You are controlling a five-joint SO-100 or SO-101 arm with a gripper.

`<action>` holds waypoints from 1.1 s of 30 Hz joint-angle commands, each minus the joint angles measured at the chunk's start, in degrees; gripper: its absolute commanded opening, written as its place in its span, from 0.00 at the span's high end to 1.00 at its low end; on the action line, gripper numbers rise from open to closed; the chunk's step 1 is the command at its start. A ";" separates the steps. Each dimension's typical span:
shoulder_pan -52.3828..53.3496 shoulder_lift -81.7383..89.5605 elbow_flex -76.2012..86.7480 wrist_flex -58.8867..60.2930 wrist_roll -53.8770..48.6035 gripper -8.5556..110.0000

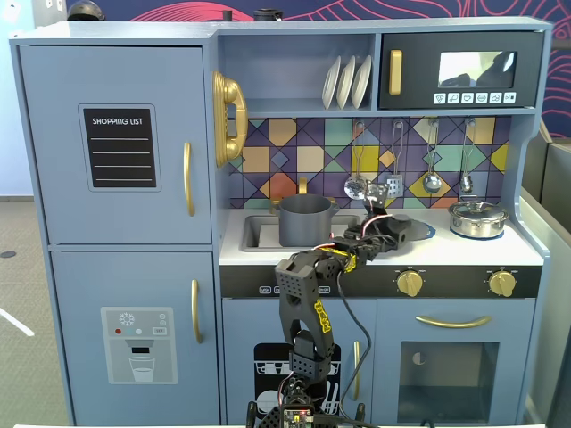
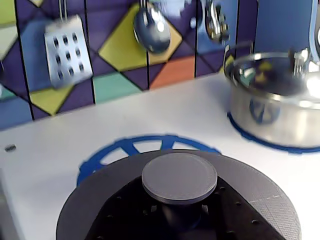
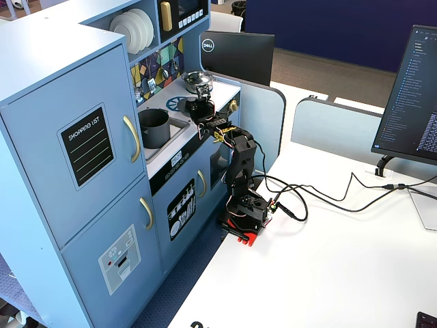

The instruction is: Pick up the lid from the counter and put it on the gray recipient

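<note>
Claw point(image 1: 399, 230) clamped on the lid point(image 2: 180, 200) by its knob, over the blue burner mark point(image 2: 135, 147).

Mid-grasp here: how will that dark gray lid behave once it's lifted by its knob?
The lid looks like a stiff, flat disc, so it probably won't flex. Its matte, ridged surface should resist slipping. Held only by the small central knob, it may tilt or swing.

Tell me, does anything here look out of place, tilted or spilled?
Nothing stands out. The lid lies flat on the counter over the blue burner mark, the gray pot stands upright in the sink, and nothing is spilled.
</note>
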 commanded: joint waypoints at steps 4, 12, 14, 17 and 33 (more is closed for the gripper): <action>-0.88 12.13 -3.60 5.27 1.14 0.93; -7.03 20.21 -7.82 15.29 3.69 0.93; -9.58 21.45 -8.96 17.05 3.60 0.93; -13.54 22.85 -10.63 20.30 2.64 0.93; -30.94 24.43 -9.67 25.58 0.26 0.93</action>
